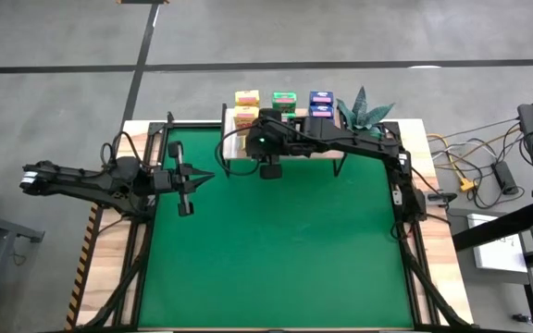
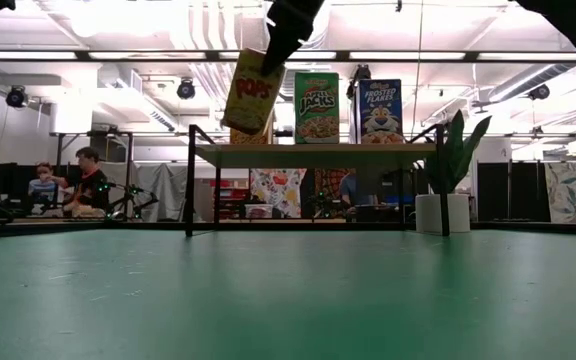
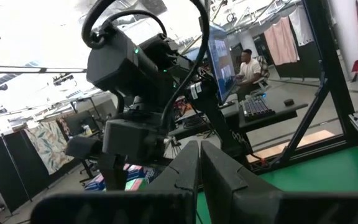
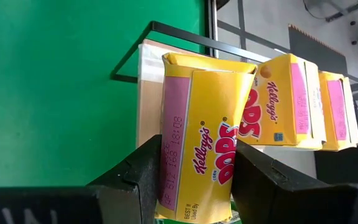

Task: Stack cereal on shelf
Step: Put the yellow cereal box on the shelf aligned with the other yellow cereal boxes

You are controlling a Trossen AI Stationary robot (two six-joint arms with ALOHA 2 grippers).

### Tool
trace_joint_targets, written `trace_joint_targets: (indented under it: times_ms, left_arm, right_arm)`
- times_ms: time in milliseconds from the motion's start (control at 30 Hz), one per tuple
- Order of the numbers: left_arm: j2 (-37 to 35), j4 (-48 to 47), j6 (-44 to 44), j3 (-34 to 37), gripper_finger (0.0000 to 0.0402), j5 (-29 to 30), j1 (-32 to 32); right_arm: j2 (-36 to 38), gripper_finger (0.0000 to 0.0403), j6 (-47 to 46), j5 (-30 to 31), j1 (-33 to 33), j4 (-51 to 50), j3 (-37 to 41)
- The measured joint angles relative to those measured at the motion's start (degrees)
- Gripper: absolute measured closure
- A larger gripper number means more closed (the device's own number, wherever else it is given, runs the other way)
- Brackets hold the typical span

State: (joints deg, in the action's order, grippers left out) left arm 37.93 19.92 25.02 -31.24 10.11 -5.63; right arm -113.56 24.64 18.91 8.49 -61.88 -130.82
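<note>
1. High view: the shelf [image 1: 234,139] stands at the table's far edge, with yellow, green and blue cereal boxes in rows on its top. The right gripper [image 1: 268,157] hangs over the shelf's front left part. The left gripper [image 1: 185,190] waits well left of the shelf, shut and empty

2. Low view: a tilted Corn Pops box [image 2: 252,92] hangs just above the shelf's left end, not yet set down. An Apple Jacks box [image 2: 315,107] and a Frosted Flakes box [image 2: 380,111] already stand upright on the shelf (so stacking looks well advanced)

3. Right wrist view: only here is the grip plain, with the fingers half-open and clamped on the Corn Pops box, and two more yellow boxes [image 4: 284,102] on the shelf beyond

4. Left wrist view: closed fingers, nothing held
</note>
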Motion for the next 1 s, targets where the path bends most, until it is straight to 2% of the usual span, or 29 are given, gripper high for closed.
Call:
trace_joint_targets:
  times_ms: [500, 800, 1000]
  left_arm:
    - [0.02, 0.07, 0.02, 0.0, 0.0402, -0.01, 0.0]
    - [0.0, 0.07, 0.02, 0.0, 0.0402, 0.0, 0.0]
    - [0.0, 0.09, 0.02, 0.0, 0.0402, 0.0, 0.0]
  right_arm:
    - [-0.04, 0.0251, 1.35, -0.06, 0.7, 2.21, 0.83]
    - [-0.04, 0.0211, 0.36, -3.05, 1.6, 2.63, 0.85]
    - [-0.04, 0.0207, -0.46, -3.02, 1.98, 2.87, 0.85]
